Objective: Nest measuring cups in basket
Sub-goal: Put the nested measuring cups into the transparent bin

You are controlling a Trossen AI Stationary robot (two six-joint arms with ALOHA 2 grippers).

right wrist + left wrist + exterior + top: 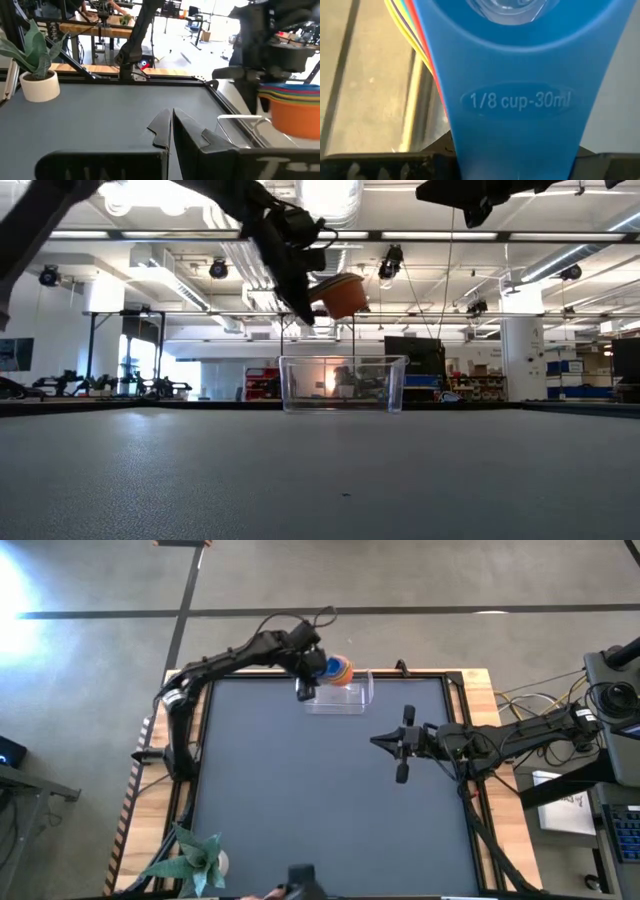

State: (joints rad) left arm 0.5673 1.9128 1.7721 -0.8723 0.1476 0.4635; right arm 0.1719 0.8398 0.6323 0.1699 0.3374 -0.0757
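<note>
So the left gripper (312, 675) is up in the air at the far edge of the table, clamped on the handles of the measuring cups (340, 669); they're all nested into one stack, orange on the outside at the bottom and the blue one on top; in the left wrist view the blue handle (520, 115) fills nearly everything and reads "1/8 cup-30ml", with the red, purple and yellow rims fanned out beside it. From the low view the stack (343, 294) hangs tilted, clear above the basket (343, 384), not touching it; the basket itself is a clear tub sitting on the grey table mat (320, 800) near the far edge, and from the high view the cups hover just over its far side. The right gripper (402, 743) waits well off to the right over the mat, raised too; its fingers (167, 130) are pressed together with nothing between them. There's a potted plant (195, 858) in a white pot at the near left corner of the table.
</note>
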